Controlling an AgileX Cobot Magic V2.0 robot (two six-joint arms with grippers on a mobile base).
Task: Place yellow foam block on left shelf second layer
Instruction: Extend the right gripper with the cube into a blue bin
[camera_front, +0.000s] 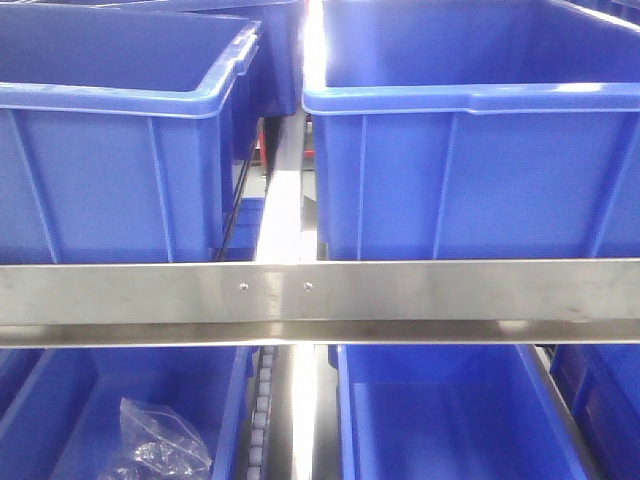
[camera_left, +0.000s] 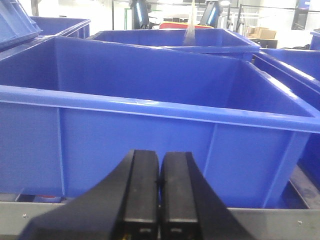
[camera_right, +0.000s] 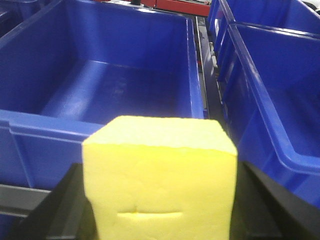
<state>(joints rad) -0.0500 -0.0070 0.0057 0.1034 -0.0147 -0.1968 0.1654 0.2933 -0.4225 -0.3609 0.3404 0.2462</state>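
One light, soft block (camera_right: 159, 180) sits clamped in the right jaws, dented, bin (camera_right: 115, 95) ahead; left jaws together.

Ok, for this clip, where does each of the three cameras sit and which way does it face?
Exterior front: ahead of the shelf, level with a steel rail, blue bins above and below; no robot part shows.
Left wrist: behind the left gripper, fingers together and empty, facing a blue bin.
Right wrist: behind the right gripper, its fingertips hidden by the yellow foam block it carries, looking down into a bin.
All views share the blue bins.
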